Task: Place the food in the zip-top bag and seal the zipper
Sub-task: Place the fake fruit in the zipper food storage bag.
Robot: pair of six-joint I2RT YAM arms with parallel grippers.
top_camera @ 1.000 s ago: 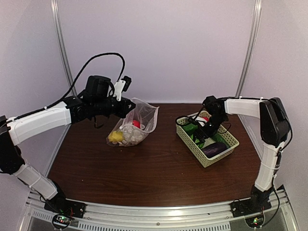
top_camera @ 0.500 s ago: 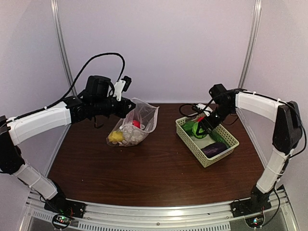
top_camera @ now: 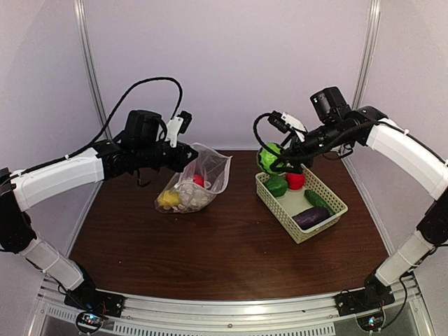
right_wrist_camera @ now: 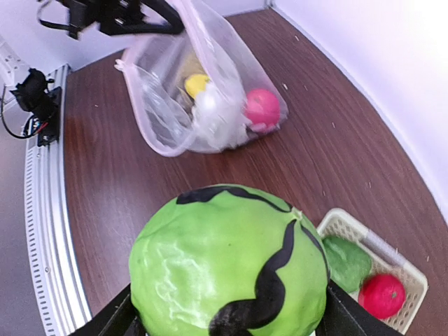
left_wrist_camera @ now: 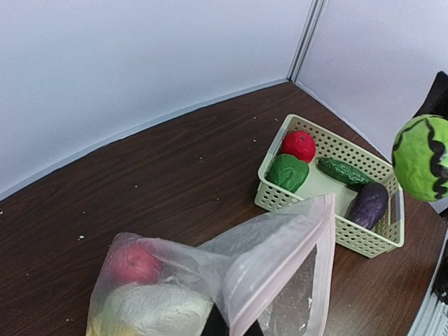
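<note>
My left gripper (top_camera: 183, 155) is shut on the mouth edge of the clear zip-top bag (top_camera: 203, 178) and holds it open; the whitish zipper strip (left_wrist_camera: 323, 269) runs along the mouth. Inside lie the white cauliflower (left_wrist_camera: 150, 311), a red-pink ball (left_wrist_camera: 133, 262) and a yellow piece (top_camera: 168, 199). My right gripper (top_camera: 274, 159) is shut on a green round melon with black stripes (right_wrist_camera: 231, 269), held in the air above the basket's left end. The same melon shows in the left wrist view (left_wrist_camera: 423, 157).
A pale green lattice basket (top_camera: 329, 224) stands at the right, holding a green pepper (top_camera: 276, 185), a red ball (top_camera: 295, 180), a green cucumber (top_camera: 317, 198) and a purple eggplant (top_camera: 311, 218). The back wall lies close behind the bag and the basket.
My right gripper has lifted the green melon out of the basket and up to the left. The left gripper and the bag have not moved.
</note>
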